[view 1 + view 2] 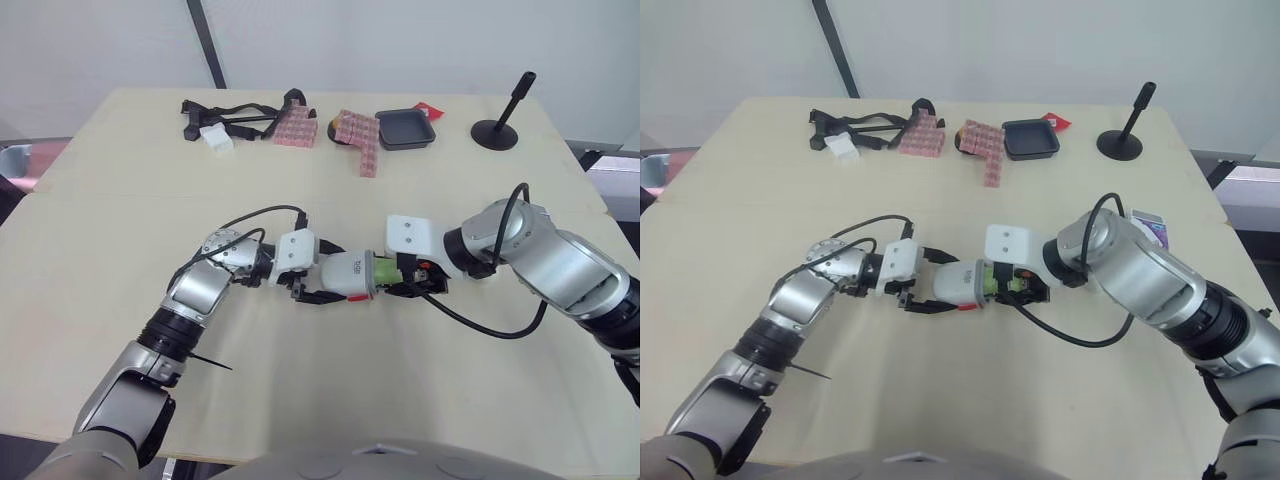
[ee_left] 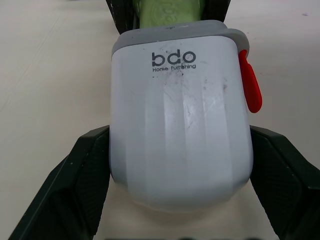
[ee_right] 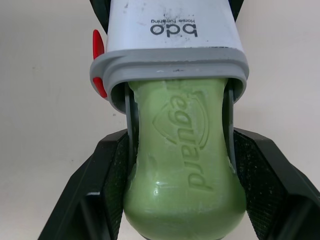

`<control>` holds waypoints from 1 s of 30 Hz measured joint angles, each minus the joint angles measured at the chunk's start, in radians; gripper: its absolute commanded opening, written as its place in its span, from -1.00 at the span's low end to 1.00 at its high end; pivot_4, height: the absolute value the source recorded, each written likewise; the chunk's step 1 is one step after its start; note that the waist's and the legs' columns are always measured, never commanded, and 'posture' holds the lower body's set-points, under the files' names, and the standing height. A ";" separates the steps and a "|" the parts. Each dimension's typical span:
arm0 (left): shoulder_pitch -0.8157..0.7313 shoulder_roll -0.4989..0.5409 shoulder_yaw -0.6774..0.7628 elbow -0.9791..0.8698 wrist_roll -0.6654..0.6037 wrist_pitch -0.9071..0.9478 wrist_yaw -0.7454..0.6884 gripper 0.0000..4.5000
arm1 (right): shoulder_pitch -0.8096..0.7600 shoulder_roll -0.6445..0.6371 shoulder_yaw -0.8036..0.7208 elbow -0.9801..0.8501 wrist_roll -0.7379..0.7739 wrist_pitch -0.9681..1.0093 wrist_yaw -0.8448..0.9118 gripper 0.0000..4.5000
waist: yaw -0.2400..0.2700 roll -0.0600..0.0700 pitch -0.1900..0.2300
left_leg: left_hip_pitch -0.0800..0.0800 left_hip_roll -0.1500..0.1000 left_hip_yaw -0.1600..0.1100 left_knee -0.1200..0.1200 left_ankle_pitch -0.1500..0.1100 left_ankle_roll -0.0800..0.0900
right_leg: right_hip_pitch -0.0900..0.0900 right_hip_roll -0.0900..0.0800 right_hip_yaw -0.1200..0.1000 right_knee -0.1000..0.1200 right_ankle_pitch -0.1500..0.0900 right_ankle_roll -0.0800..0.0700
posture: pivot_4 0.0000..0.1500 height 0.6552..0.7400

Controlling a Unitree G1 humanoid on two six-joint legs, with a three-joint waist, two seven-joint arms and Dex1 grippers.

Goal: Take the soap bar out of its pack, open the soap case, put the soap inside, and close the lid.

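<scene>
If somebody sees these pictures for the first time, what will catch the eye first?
The green soap bar, partly inside the white soap case, at the middle of the table. The left gripper holds the case, the right gripper holds the bar. At the far edge lie pink blocks and a black tray.

Head eyes overlook table (image 1: 120,230); wrist cameras closely share soap case (image 2: 180,125).

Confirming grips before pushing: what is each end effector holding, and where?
Left end effector: soap case, sides of its closed end. Right end effector: soap bar, sides of its exposed end.
</scene>
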 measured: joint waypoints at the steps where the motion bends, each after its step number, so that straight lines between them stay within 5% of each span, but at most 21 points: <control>1: 0.000 -0.001 0.000 0.000 0.001 0.000 0.000 0.54 | 0.000 0.000 0.000 0.000 0.000 0.000 0.000 0.13 | -0.001 0.000 0.000 | 0.000 0.000 0.000 0.000 0.000 0.000 | 0.000 0.000 0.000 0.000 0.000 0.000 | 1.00 1.00; 15: -0.019 -0.010 0.001 0.014 0.006 -0.002 0.002 0.54 | -0.021 0.011 0.013 -0.001 -0.013 0.005 0.003 0.13 | -0.002 0.000 0.000 | 0.000 0.000 0.000 0.000 0.000 0.000 | 0.000 0.000 0.000 0.000 0.000 0.000 | 1.00 1.00; 16: -0.019 -0.012 0.001 0.016 0.006 -0.003 0.002 0.54 | -0.021 0.013 0.013 -0.001 -0.013 0.008 0.005 0.59 | -0.002 0.000 0.000 | 0.000 0.000 0.000 0.000 0.000 0.000 | 0.000 0.000 0.000 0.001 0.000 0.000 | 1.00 1.00; 19: -0.019 -0.014 0.000 0.020 0.008 -0.002 0.003 0.54 | -0.023 0.022 0.013 -0.009 -0.012 0.006 0.010 0.99 | -0.002 0.000 0.000 | 0.000 0.000 0.000 0.000 0.000 0.000 | 0.000 0.000 0.000 0.001 0.000 0.000 | 1.00 1.00; 30: -0.019 -0.014 -0.001 0.022 0.010 -0.002 0.002 0.54 | -0.011 0.005 0.001 -0.020 -0.002 -0.024 0.031 0.99 | -0.001 0.000 0.000 | 0.000 0.000 0.000 0.000 0.000 0.000 | 0.000 0.000 0.000 0.001 0.000 0.000 | 1.00 1.00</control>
